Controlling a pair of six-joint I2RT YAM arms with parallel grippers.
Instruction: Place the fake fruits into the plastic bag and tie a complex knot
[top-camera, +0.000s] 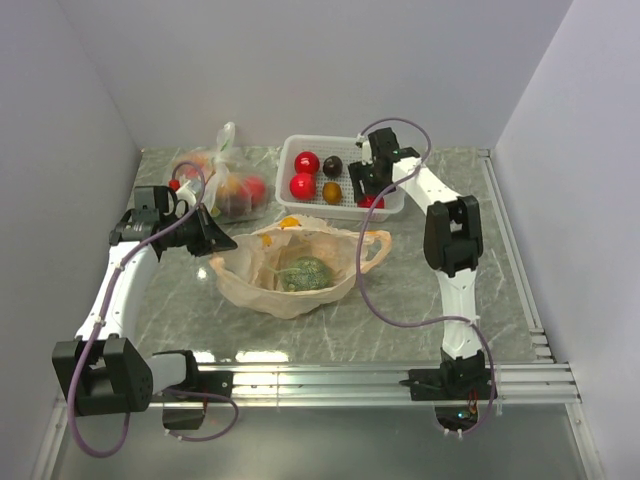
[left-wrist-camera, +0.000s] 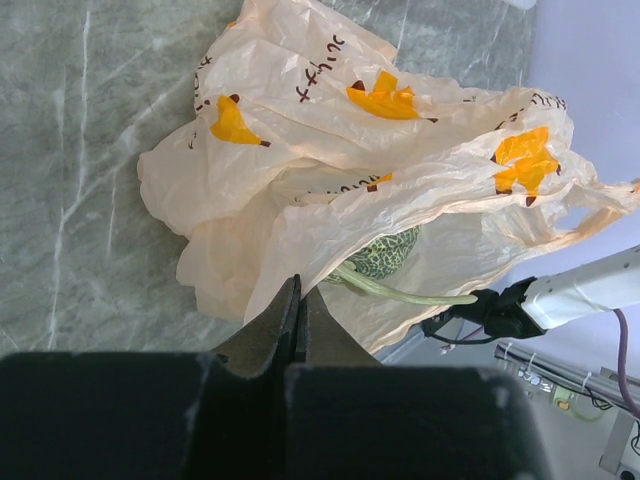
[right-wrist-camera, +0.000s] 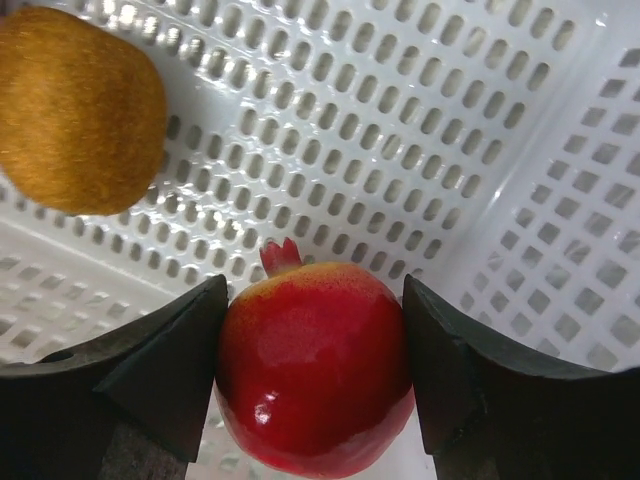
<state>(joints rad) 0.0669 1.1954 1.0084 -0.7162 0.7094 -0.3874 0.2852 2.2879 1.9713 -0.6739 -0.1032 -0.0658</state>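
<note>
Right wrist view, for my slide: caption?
Right gripper grips a red pomegranate in the white basket, orange-brown fruit beside it.

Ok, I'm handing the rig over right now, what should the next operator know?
Left gripper: shut, apparently pinching the bag edge.
Right gripper: shut on a red fruit in the basket.
Done: melon is in the bag.
To do: move the gripped fruit and the four others in the basket, two red balls, a maroon fruit, an orange-brown fruit; then tie the knot.

White basket (top-camera: 322, 140) beside clear bag (top-camera: 225, 185) (mixed fruits inside), marble table (top-camera: 300, 335).
</note>
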